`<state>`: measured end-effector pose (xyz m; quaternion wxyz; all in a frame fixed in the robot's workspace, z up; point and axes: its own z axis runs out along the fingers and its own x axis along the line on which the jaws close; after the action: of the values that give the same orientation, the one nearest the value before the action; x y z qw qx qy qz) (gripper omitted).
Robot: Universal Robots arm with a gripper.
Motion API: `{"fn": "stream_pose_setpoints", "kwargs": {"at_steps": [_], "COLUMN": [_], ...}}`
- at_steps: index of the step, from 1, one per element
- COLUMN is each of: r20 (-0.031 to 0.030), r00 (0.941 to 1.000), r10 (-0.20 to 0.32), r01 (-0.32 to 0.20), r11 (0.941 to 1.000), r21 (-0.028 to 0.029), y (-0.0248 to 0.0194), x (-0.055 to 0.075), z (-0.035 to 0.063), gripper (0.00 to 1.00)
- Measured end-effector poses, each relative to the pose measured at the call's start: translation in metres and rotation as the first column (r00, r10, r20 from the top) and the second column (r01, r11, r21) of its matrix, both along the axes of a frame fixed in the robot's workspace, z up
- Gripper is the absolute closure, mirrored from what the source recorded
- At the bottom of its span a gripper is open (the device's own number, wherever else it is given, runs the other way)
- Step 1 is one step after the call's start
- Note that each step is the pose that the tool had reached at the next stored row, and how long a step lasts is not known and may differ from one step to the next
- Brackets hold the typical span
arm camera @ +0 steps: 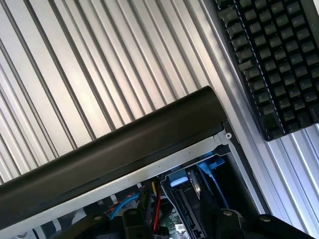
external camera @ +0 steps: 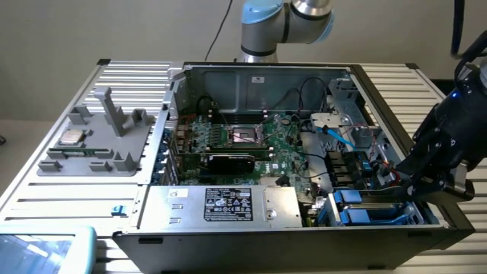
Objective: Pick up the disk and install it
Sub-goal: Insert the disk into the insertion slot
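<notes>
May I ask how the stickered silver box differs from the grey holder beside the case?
The silver box sits inside the case; the grey holder lies outside on the ribbed table. The silver box is shiny with a black-and-white sticker; the grey holder is matte, with upright posts and a small chip. Both lie flat.

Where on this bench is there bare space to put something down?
The ribbed table is bare between the grey fixture, the computer case and the pale blue-framed screen. Inside the case it is crowded, most of all around the blue drive bays.
</notes>
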<state>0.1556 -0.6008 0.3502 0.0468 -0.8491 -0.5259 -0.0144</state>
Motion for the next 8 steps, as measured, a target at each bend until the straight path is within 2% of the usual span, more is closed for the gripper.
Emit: {"fn": "stream_pose_setpoints", "kwargs": {"at_steps": [3,8], "r20": [0.0000,-0.0009], "r00": [1.0000,0.9999], "r10": [-0.008,-0.016], "r01": [0.008,0.016], "r11": [1.0000,0.9998], "r21": [0.0061,0.0121], "y": [0.0006,0.0033], "x": [0.0000,-0.0001], "z": [-0.0001,-0.0002], "gripper": [0.48,0.48]}}
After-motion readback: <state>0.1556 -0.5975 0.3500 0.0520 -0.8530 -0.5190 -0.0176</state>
